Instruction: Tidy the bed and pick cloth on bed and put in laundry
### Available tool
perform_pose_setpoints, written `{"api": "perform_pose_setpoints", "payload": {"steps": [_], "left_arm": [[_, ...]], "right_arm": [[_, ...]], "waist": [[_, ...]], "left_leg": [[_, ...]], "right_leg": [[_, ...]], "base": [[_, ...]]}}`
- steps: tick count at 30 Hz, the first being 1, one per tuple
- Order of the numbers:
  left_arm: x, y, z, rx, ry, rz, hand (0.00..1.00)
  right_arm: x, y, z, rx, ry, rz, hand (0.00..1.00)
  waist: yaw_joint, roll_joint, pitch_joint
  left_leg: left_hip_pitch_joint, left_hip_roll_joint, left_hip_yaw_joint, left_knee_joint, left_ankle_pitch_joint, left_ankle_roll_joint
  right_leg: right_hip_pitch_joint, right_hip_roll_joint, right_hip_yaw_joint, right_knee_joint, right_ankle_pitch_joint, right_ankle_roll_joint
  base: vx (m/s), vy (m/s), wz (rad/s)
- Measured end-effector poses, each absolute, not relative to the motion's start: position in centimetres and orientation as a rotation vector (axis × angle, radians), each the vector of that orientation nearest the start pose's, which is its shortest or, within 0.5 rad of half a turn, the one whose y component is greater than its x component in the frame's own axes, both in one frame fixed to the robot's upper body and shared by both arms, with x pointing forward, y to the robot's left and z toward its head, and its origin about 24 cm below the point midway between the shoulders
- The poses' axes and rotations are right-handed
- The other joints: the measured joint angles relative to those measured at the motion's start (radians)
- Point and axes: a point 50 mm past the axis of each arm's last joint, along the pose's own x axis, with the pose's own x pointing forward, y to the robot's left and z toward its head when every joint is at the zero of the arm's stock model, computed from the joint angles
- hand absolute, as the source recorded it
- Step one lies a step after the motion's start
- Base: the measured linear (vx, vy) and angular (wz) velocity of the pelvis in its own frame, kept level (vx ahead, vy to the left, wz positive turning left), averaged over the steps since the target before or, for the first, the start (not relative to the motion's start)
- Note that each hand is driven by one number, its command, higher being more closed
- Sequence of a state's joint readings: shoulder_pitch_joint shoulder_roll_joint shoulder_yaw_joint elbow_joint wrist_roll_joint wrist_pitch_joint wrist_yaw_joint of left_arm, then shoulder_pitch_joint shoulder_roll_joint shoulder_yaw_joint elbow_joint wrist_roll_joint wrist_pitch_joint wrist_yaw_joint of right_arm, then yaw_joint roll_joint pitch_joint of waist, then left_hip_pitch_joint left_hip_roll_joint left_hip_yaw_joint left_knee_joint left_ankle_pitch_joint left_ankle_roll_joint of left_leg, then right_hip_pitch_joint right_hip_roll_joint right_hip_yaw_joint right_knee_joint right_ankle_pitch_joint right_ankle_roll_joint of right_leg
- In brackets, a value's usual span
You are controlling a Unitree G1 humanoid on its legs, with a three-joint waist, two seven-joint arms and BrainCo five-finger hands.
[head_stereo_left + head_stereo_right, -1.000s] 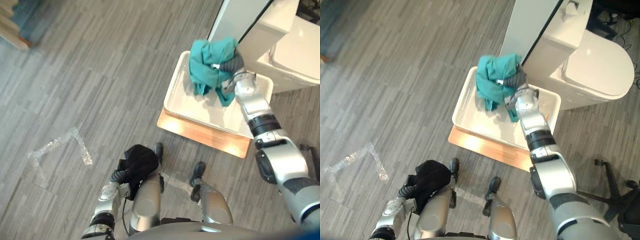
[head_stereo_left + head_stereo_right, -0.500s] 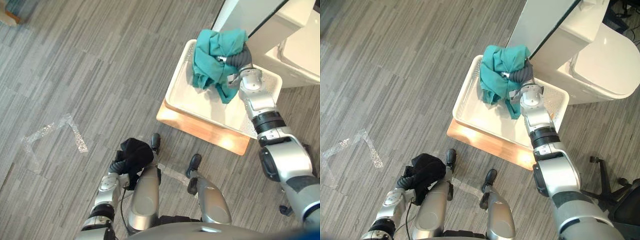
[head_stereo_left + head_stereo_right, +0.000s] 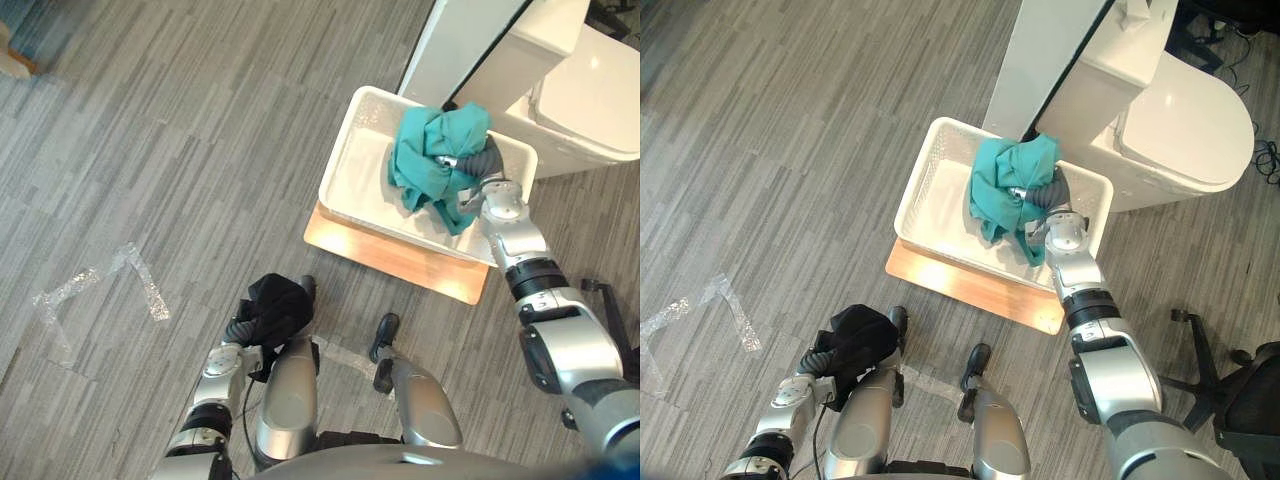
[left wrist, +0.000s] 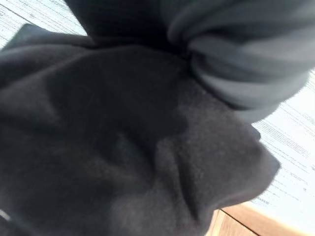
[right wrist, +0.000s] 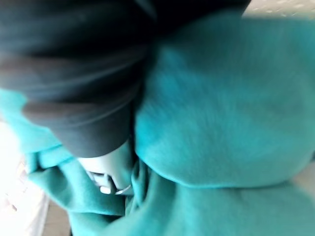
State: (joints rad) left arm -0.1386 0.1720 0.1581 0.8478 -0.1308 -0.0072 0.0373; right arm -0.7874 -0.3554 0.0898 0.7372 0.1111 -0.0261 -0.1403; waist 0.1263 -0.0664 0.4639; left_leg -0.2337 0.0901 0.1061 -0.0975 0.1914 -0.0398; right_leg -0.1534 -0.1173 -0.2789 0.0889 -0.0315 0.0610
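Observation:
A bunched teal cloth [image 3: 432, 165] hangs in the far right part of the white laundry basket [image 3: 345, 165]. My right hand [image 3: 486, 163] is buried in it and opening; its dark cover [image 5: 74, 88] shows in the right wrist view with teal folds [image 5: 221, 108] wrapped round it. Low at my left side, my left hand [image 3: 240, 332] is shut on a black cloth [image 3: 276, 305], held off the floor. In the left wrist view the black cloth [image 4: 108, 162] covers the fingers.
The basket stands on a small wooden cabinet [image 3: 390, 255] on the grey plank floor. Behind it rise a white panel [image 3: 455, 40] and a white rounded unit [image 3: 1180, 120]. Tape marks [image 3: 95, 290] lie on the floor at the left. An office chair base [image 3: 1225, 365] is at the right.
The camera has shifted. My right hand has carried the teal cloth from over the basket's far left rim down into its far right part. The left hand keeps the black cloth.

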Motion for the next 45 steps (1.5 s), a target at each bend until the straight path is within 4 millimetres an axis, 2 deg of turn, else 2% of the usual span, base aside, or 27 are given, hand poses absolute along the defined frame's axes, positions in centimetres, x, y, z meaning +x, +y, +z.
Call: {"api": "perform_pose_setpoints", "payload": {"steps": [3, 8, 10, 14, 16, 18, 21, 25, 28, 31, 36, 39, 40, 41, 42, 44, 45], "left_arm": [[21.2, 23.2, -9.6, -0.009, 0.687, 0.262, 1.0], [21.0, 23.2, -9.7, 0.008, 0.692, 0.255, 1.0], [20.7, 23.3, -9.9, 0.015, 0.702, 0.255, 1.0], [19.2, 24.0, -10.5, 0.071, 0.747, 0.239, 1.0], [18.7, 24.1, -10.8, 0.071, 0.762, 0.238, 1.0], [18.1, 24.0, -11.1, 0.067, 0.781, 0.237, 1.0], [15.8, 24.1, -12.2, 0.08, 0.847, 0.236, 1.0], [13.0, 23.7, -13.5, 0.054, 0.932, 0.241, 1.0], [12.0, 23.4, -13.9, 0.041, 0.962, 0.24, 1.0], [10.8, 23.3, -14.3, 0.031, 0.997, 0.238, 1.0], [9.4, 23.1, -14.9, 0.012, 1.051, 0.228, 1.0], [9.1, 22.9, -15.1, -0.035, 1.066, 0.242, 1.0], [9.1, 22.7, -15.2, -0.071, 1.061, 0.255, 1.0], [9.0, 22.7, -15.2, -0.086, 1.062, 0.26, 1.0], [9.0, 22.4, -15.4, -0.126, 1.065, 0.276, 1.0], [8.8, 22.1, -15.6, -0.169, 1.072, 0.296, 1.0], [8.8, 21.9, -15.6, -0.194, 1.069, 0.308, 1.0]], "right_arm": [[38.4, -18.8, 12.0, -0.273, -0.049, -0.098, 0.0], [38.3, -18.5, 11.3, -0.279, -0.039, -0.103, 0.0], [38.0, -18.7, 10.7, -0.293, -0.022, -0.108, 0.0], [36.7, -17.9, 7.5, -0.253, 0.059, -0.096, 0.0], [36.2, -17.8, 6.7, -0.24, 0.079, -0.095, 0.0], [35.8, -18.0, 6.0, -0.237, 0.104, -0.1, 0.0], [34.5, -18.9, 3.8, -0.228, 0.184, -0.127, 0.0], [32.5, -21.2, 1.5, -0.194, 0.28, -0.217, 0.0], [31.1, -22.6, 0.2, -0.182, 0.337, -0.259, 0.0], [29.1, -24.0, -1.8, -0.167, 0.425, -0.284, 0.0], [23.6, -26.0, -7.1, -0.124, 0.652, -0.321, 0.0], [21.1, -26.4, -8.9, -0.001, 0.703, -0.388, 0.0], [19.5, -26.2, -10.2, 0.119, 0.726, -0.438, 0.0], [18.7, -25.9, -10.8, 0.168, 0.742, -0.459, 0.0], [16.9, -25.2, -12.0, 0.248, 0.782, -0.489, 0.0], [14.4, -24.0, -13.6, 0.307, 0.853, -0.499, 0.0], [12.3, -23.0, -14.6, 0.338, 0.913, -0.506, 0.0]], "waist": [[0.0, -0.005, -0.003], [0.0, -0.015, -0.009], [-0.002, -0.029, -0.018], [-0.005, -0.09, -0.063], [-0.006, -0.107, -0.086], [-0.008, -0.108, -0.106], [-0.014, -0.107, -0.169], [-0.036, -0.088, -0.244], [-0.048, -0.075, -0.271], [-0.074, -0.059, -0.29], [-0.107, -0.033, -0.328], [-0.123, -0.016, -0.335], [-0.135, -0.013, -0.337], [-0.137, -0.012, -0.337], [-0.139, -0.008, -0.335], [-0.142, -0.003, -0.337], [-0.145, 0.002, -0.335]], "left_leg": [[0.036, 0.01, 0.006, -0.004, -0.003, -0.004], [0.042, 0.017, 0.021, -0.006, -0.005, -0.007], [0.047, 0.017, 0.022, -0.006, -0.004, -0.007], [0.093, 0.011, 0.024, -0.001, -0.009, -0.014], [0.107, 0.01, 0.025, -0.001, -0.013, -0.017], [0.121, 0.008, 0.027, -0.005, -0.016, -0.019], [0.158, 0.006, 0.043, -0.007, -0.034, -0.023], [0.198, -0.005, 0.066, -0.007, -0.057, -0.014], [0.22, -0.007, 0.086, -0.007, -0.068, -0.007], [0.254, -0.023, 0.106, -0.007, -0.081, -0.006], [0.312, -0.057, 0.132, -0.008, -0.11, 0.008], [0.332, -0.065, 0.137, -0.008, -0.123, 0.009], [0.339, -0.066, 0.138, -0.008, -0.126, 0.009], [0.344, -0.066, 0.138, -0.008, -0.127, 0.007], [0.358, -0.066, 0.14, -0.008, -0.13, 0.003], [0.377, -0.066, 0.143, -0.008, -0.133, -0.001], [0.392, -0.065, 0.145, -0.008, -0.135, -0.004]], "right_leg": [[0.035, 0.008, 0.004, -0.006, -0.002, -0.002], [0.042, 0.014, 0.009, -0.018, -0.002, -0.003], [0.051, 0.014, 0.009, -0.024, 0.0, 0.0], [0.111, 0.013, 0.008, -0.056, 0.002, 0.004], [0.125, 0.012, 0.008, -0.057, -0.001, 0.008], [0.139, 0.009, 0.009, -0.058, -0.003, 0.012], [0.171, 0.006, 0.019, -0.066, -0.01, 0.02], [0.203, 0.001, 0.048, -0.076, -0.024, 0.034], [0.216, -0.007, 0.067, -0.078, -0.028, 0.039], [0.242, -0.025, 0.08, -0.082, -0.028, 0.052], [0.289, -0.054, 0.103, -0.084, -0.033, 0.065], [0.306, -0.062, 0.103, -0.087, -0.036, 0.068], [0.314, -0.062, 0.103, -0.089, -0.039, 0.068], [0.319, -0.062, 0.103, -0.089, -0.04, 0.067], [0.331, -0.06, 0.103, -0.09, -0.04, 0.067], [0.349, -0.057, 0.103, -0.092, -0.042, 0.065], [0.364, -0.056, 0.102, -0.093, -0.043, 0.063]], "base": [[0.02, -0.028, -0.06], [0.0, -0.014, -0.07], [0.06, -0.002, 0.0], [0.09, -0.006, 0.02], [0.05, -0.003, 0.01], [0.0, 0.003, -0.02], [0.01, 0.006, -0.13], [0.01, 0.016, -0.15], [0.03, 0.021, -0.19], [0.07, 0.038, -0.14], [0.11, 0.056, -0.12], [0.08, 0.038, -0.06], [0.06, 0.015, -0.03], [0.06, 0.0, -0.04], [0.05, -0.007, -0.05], [0.04, -0.01, -0.07], [0.01, -0.019, -0.03]]}}
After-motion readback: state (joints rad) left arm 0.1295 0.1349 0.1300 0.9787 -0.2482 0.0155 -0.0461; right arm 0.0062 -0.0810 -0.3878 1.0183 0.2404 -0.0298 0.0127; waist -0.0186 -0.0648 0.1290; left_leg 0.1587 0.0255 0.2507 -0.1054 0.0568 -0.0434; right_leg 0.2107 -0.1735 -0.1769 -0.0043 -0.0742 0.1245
